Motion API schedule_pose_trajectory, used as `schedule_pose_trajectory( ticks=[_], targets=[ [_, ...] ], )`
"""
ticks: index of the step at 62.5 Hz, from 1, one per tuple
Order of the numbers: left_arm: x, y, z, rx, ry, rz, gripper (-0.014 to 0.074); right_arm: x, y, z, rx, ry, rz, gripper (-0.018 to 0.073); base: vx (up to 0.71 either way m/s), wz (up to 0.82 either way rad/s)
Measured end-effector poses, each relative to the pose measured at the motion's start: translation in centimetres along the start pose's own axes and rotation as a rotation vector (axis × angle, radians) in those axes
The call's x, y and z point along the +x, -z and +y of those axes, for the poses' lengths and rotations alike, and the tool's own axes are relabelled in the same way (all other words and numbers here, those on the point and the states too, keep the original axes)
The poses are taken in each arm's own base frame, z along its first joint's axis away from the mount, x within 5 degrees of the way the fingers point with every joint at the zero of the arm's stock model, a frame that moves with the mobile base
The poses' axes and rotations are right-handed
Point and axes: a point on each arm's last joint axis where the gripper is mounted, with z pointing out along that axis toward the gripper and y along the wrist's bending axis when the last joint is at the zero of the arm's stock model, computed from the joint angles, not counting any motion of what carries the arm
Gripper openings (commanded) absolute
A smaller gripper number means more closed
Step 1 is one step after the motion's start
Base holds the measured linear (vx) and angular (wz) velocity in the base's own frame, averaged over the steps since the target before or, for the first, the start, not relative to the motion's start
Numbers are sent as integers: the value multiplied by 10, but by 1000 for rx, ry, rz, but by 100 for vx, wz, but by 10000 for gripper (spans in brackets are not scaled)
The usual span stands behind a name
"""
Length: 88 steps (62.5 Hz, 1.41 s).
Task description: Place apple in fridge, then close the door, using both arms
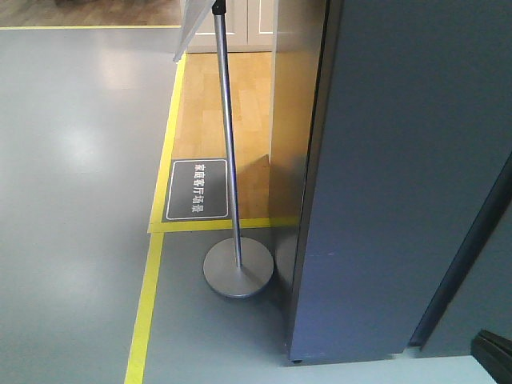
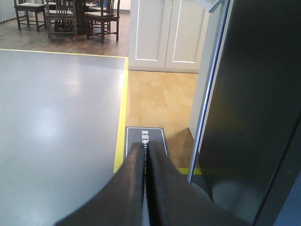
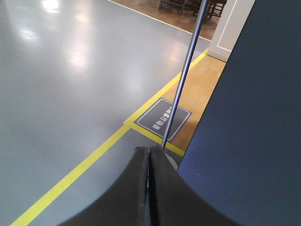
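The apple is out of view in all three views. A tall dark grey fridge fills the right of the front view, with its outer face towards me and no white interior showing. I cannot tell the door apart from the body. The same dark face stands to the right of my left gripper and of my right gripper. Both grippers hang over the grey floor, jaws pressed together with nothing between them. The fridge is close to each gripper but apart from it.
A metal sign stand, pole and round base, stands just left of the fridge. A dark floor plaque and yellow tape lines mark the floor. White cabinet doors and chairs are farther back. A black part shows bottom right.
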Motion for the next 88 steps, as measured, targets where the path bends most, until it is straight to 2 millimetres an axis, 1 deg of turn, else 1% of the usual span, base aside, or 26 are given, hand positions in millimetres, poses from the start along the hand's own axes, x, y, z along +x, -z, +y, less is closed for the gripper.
schedule_pose_trajectory(
  ticks=[39,44,56,60,65,67,74,81,88],
  targets=[
    [0,0,0,-2,0,5,-8,-1,0,-1,14,0,-9,-6,0,0],
    [0,0,0,-2,0,5,-8,-1,1,-2,22,25,-15,-6,0,0],
    [0,0,0,-2,0,5,-8,4,6,0,-37,110,13,-6,0,0],
    [0,0,0,-2,0,5,-8,6,6,-3,-14,103,23,-6,0,0],
    [0,0,0,-2,0,5,-8,7,3,-11,61,38,-2,-6,0,0],
    [0,0,0,-2,0,5,-8,10,1,-14,103,-1,-17,-6,0,0],
    [0,0,0,-2,0,5,-8,30,-7,-23,230,-144,-81,-6,0,0],
    [0,0,0,-2,0,5,-8,61,-14,-25,318,-263,-140,-6,0,0],
    [1,0,0,-2,0,6,-8,85,-18,-25,366,-338,-167,-6,0,0]
  ],
)
